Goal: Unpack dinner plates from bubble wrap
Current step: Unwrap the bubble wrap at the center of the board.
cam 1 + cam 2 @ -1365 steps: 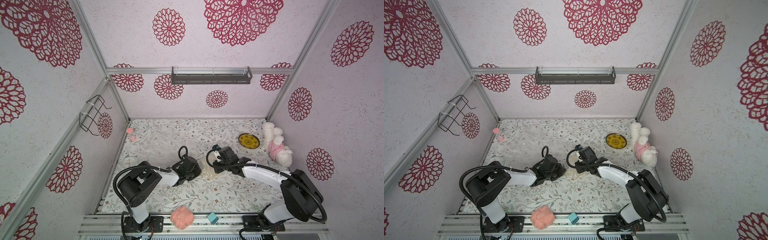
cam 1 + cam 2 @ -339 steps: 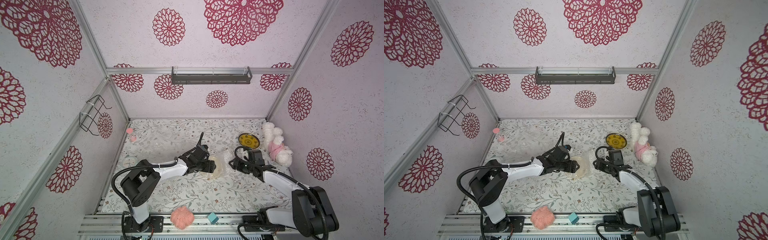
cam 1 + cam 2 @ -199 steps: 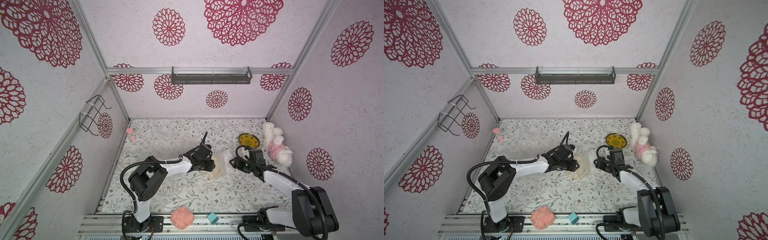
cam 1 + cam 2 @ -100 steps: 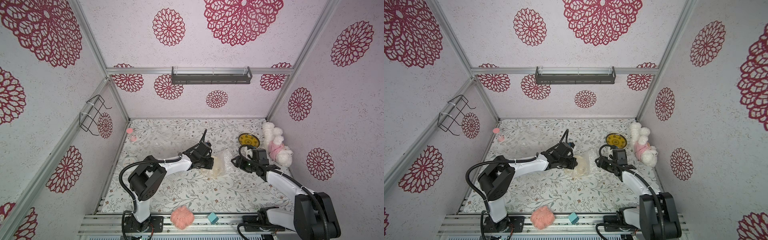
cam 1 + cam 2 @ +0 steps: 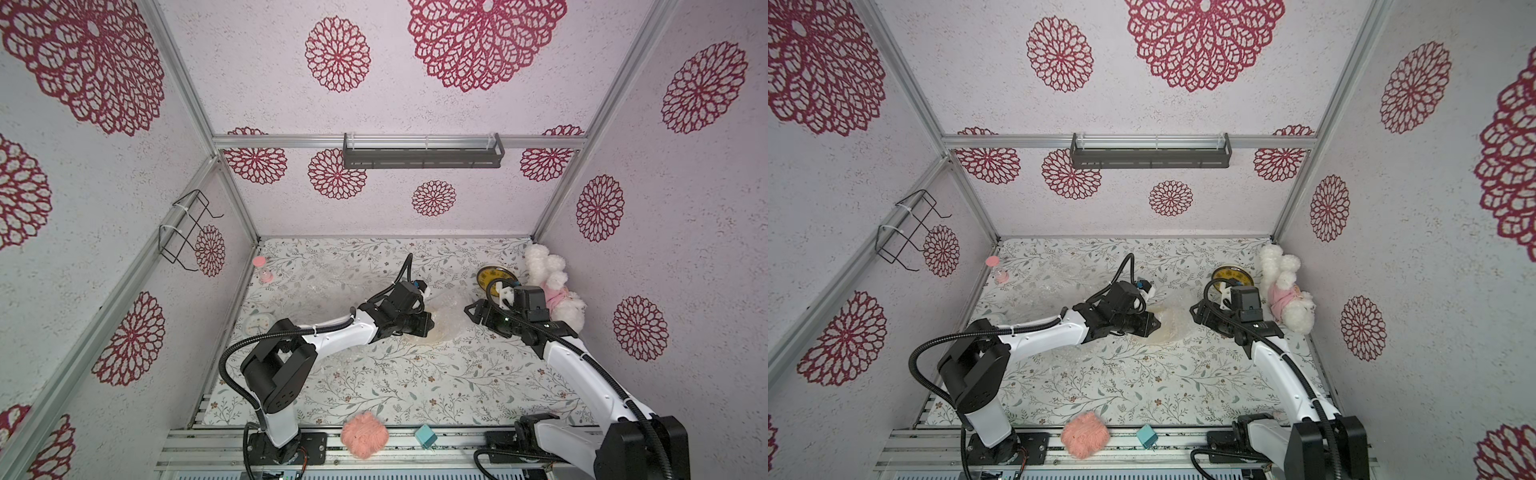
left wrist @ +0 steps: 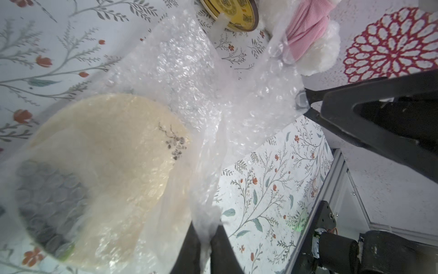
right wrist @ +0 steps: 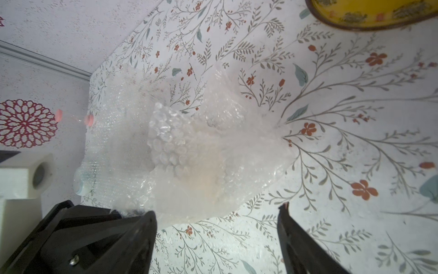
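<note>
A cream dinner plate point(image 6: 106, 154) with a small dark motif is held up over mid-table, still partly under clear bubble wrap point(image 6: 189, 71). In both top views the bundle point(image 5: 446, 328) point(image 5: 1169, 330) is between the two arms. My left gripper point(image 6: 208, 227) is shut on a bunched fold of the bubble wrap at the plate's edge, also seen from above point(image 5: 430, 326) point(image 5: 1152, 326). My right gripper point(image 7: 216, 211) stands open just right of the wrap point(image 7: 189, 154), holding nothing point(image 5: 473, 313). The yellow dinner plate point(image 5: 496, 276) point(image 7: 369, 14) lies bare at the back right.
A white plush toy in pink point(image 5: 548, 282) leans on the right wall beside the yellow plate. A loose bubble wrap sheet point(image 5: 328, 286), a pink hourglass point(image 5: 261, 270) and a round clock point(image 5: 259, 322) are at the left. A pink yarn ball point(image 5: 365, 434) and a teal cube point(image 5: 426, 436) rest on the front rail.
My left gripper has shut on the bubble wrap fold. My right gripper has opened wider, let go of the wrap and drawn back slightly to the right.
</note>
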`<control>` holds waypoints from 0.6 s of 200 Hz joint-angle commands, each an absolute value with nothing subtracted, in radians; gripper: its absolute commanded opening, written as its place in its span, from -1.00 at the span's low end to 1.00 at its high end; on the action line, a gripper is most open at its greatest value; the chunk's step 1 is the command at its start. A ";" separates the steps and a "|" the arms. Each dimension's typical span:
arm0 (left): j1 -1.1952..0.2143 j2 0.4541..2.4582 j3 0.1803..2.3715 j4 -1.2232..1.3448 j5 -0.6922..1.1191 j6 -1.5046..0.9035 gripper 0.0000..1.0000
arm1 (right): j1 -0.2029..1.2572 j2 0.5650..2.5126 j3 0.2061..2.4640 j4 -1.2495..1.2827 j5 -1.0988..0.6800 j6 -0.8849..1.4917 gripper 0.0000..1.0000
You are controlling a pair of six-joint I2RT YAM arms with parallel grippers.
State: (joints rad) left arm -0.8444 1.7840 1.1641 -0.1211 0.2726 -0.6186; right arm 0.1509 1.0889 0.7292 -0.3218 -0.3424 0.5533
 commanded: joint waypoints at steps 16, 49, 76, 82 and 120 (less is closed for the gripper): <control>-0.932 1.819 1.198 -0.044 0.282 -0.648 -0.70 | 0.144 0.981 0.731 -0.435 -0.279 0.604 0.73; -0.993 1.866 1.240 0.008 0.257 -0.665 -0.69 | 0.123 0.944 0.750 -0.524 -0.227 0.648 0.93; -1.021 1.906 1.283 0.006 0.273 -0.663 -0.57 | 0.086 0.934 0.742 -0.549 -0.248 0.646 0.98; -1.026 1.916 1.290 0.010 0.280 -0.664 -0.57 | 0.076 0.935 0.737 -0.548 -0.260 0.646 0.98; -1.049 1.937 1.304 0.049 0.308 -0.671 -0.46 | 0.032 0.929 0.693 -0.510 -0.304 0.641 0.98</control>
State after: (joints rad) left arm -1.0397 1.9247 1.2896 -0.0021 0.2863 -0.6655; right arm 0.0536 0.9440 0.7067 -0.5098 -0.2779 0.6300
